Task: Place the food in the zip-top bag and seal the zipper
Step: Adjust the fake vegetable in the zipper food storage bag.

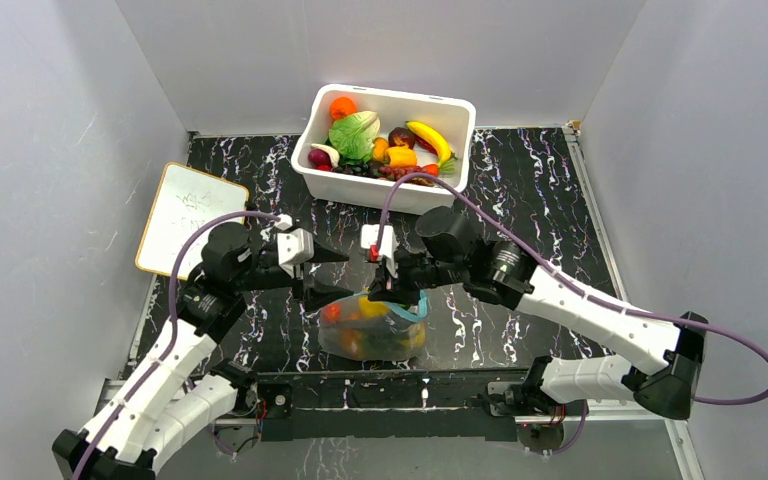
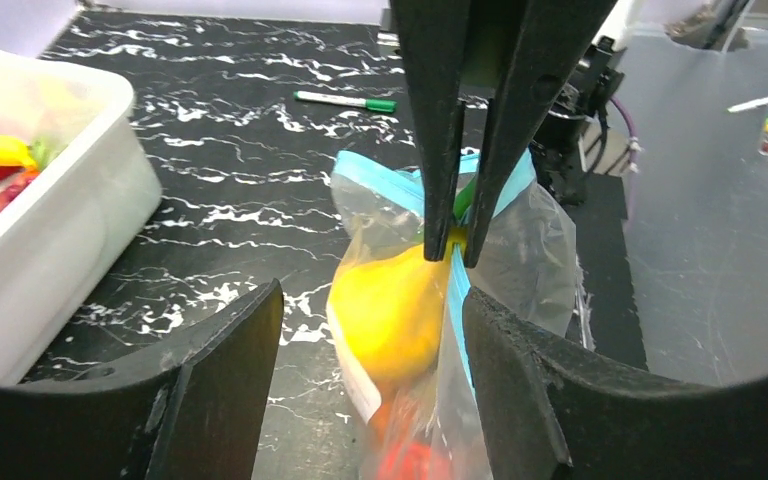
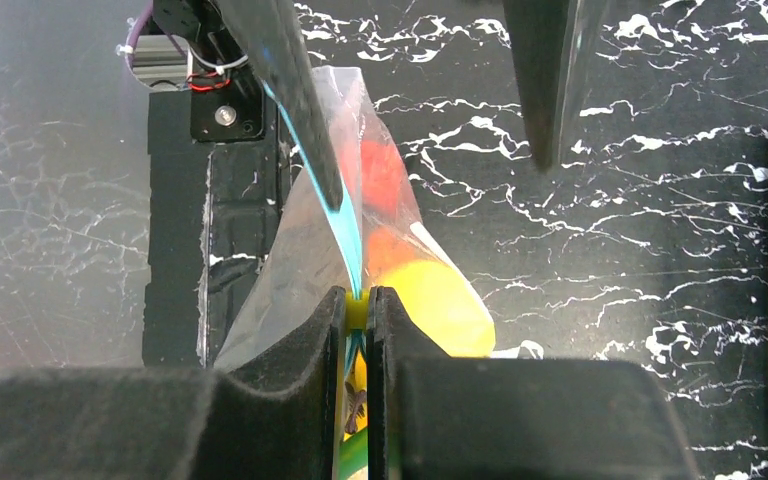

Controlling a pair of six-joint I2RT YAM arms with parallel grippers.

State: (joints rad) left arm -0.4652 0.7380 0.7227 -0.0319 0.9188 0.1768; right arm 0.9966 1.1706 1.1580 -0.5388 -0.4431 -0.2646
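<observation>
Right fingers (image 3: 295, 395) pinching zipper (image 3: 350, 250), food (image 3: 445, 300) inside bag (image 3: 295, 270)

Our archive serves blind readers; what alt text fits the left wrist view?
The right hand pinches shut on the teal-blue zipper strip of a clear plastic zip-top bag holding yellow toy fruit. The left hand, open, faces the bag; a white plastic tub sits at left.

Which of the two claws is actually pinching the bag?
The right gripper: its jaws are shut on the zipper of the bag. The left gripper stands open, gripping nothing.
</observation>
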